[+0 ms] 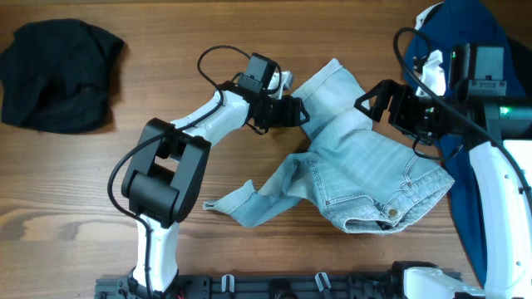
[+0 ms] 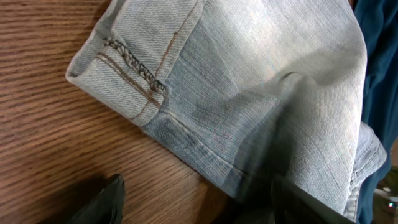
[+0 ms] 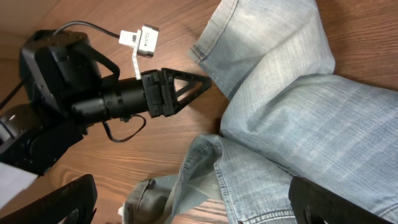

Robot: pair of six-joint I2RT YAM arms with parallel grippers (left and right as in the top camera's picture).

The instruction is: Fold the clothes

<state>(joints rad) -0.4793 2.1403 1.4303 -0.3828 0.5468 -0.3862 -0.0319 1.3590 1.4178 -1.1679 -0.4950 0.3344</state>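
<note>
Wooden desk bears crumpled shorts. Left jaws, released, sit at the far leg's hem; right jaws, released, hover just right, both probably seeking corners to spread it.

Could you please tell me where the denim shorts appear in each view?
Overhead: denim shorts at centre-right.
Left wrist: shorts fill the upper right.
Right wrist: shorts cover the right half.
Shared landmark: hemmed leg end, beside the left hand.

A brown wood-grain table fills the whole background.
</note>
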